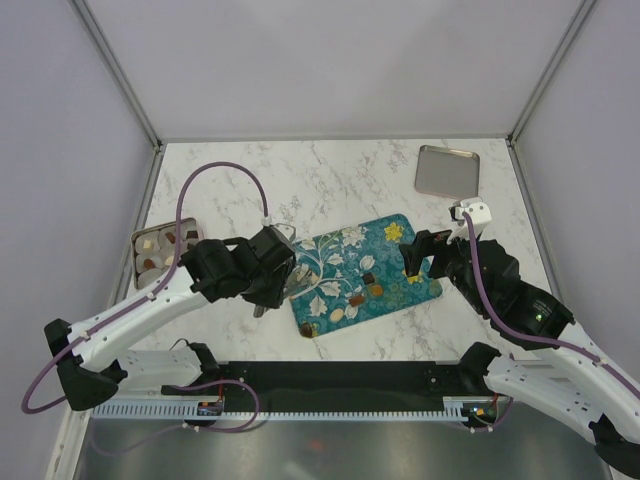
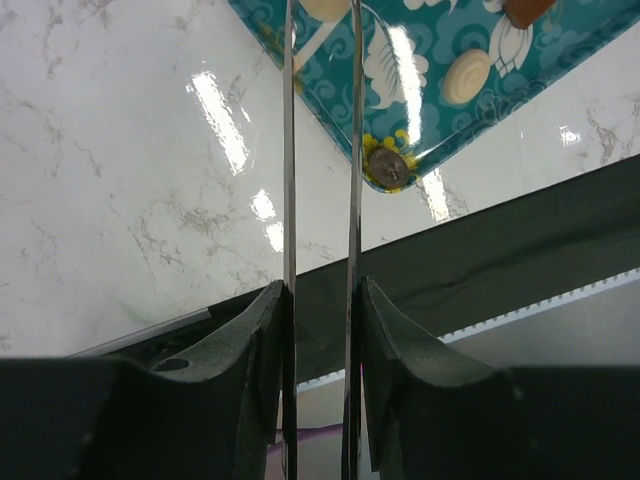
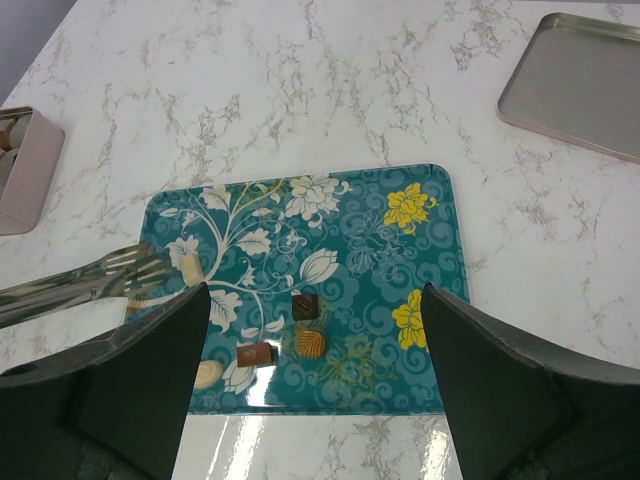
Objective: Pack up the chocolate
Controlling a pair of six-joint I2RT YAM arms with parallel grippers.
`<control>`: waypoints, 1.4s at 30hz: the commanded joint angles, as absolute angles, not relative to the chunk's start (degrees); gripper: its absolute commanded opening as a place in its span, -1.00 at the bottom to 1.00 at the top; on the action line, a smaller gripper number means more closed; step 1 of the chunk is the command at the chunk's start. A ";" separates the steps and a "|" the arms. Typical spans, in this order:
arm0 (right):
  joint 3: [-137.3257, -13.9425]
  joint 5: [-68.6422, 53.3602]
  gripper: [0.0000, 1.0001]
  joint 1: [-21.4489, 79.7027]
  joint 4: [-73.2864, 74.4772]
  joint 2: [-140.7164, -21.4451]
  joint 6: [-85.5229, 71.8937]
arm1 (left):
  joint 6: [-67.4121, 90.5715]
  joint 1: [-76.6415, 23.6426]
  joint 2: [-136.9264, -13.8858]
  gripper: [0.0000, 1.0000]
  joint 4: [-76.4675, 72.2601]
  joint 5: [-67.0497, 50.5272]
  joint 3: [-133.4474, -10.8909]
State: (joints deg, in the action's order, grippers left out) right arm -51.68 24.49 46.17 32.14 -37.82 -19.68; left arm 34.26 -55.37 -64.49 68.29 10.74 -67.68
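Room: white marble table point(image 1: 300, 180) stretched open at 12 o'clock of the teal floral rectangular tray point(image 1: 340, 262); flat silver metal lid point(image 1: 447, 170) lay at its 1 o'clock, well apart
Tool: left gripper point(image 2: 322, 285) clamped thin silver metal tongs point(image 3: 100, 280), blades narrowly apart, tips over the tray's 9 o'clock edge
Other arm: right gripper point(image 3: 315, 290) spread wide above the tray, holding nothing
Pieces: chocolate point(image 1: 368, 278), dark, caramel and cream, lay loose on the tray
Tin: rectangular silver tin point(image 1: 137, 240) at the tray's 9 o'clock held more pieces

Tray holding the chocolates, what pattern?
Teal tray with white and yellow floral prints; right wrist view shows it best.
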 commanded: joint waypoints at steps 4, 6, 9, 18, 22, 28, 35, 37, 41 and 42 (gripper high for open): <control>-54.05 25.23 0.89 46.32 31.46 -37.18 -19.77 | 39.90 -54.06 -66.18 -0.21 76.71 20.82 -74.96; -53.97 24.79 0.89 46.32 31.12 -37.09 -19.86 | 39.12 -49.17 -65.75 -0.21 77.25 21.27 -75.58; -53.44 24.00 0.89 46.32 30.41 -36.83 -20.13 | 36.83 -39.86 -64.34 -0.21 77.17 19.26 -75.85; -50.19 21.01 0.90 46.32 27.51 -36.04 -20.21 | 28.75 -14.18 -59.50 -0.17 80.15 17.06 -76.99; -49.22 19.08 0.90 46.32 25.49 -36.21 -20.21 | 28.12 -9.59 -59.41 -0.17 80.77 16.61 -76.29; -48.43 17.40 0.90 46.32 24.52 -36.12 -20.48 | 28.21 -4.75 -58.71 -0.17 81.65 18.72 -74.18; -47.55 16.96 0.91 46.41 24.35 -34.63 -20.48 | 28.30 -0.18 -58.01 -0.15 81.12 19.51 -72.07; -47.46 16.88 0.91 46.49 24.35 -34.28 -20.48 | 28.39 1.48 -58.71 -0.14 81.04 19.77 -71.98; -47.81 17.31 0.91 47.28 24.26 -34.19 -20.39 | 28.56 3.34 -59.50 -0.14 81.21 19.07 -71.98; -48.16 17.40 0.91 47.46 24.26 -34.28 -20.39 | 28.56 3.77 -59.33 -0.15 81.12 18.99 -71.98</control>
State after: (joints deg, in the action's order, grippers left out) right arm -47.66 17.61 46.83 26.50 -34.52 -19.92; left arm 30.06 2.66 -59.42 77.71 17.98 -71.81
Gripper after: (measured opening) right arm 0.951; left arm 0.430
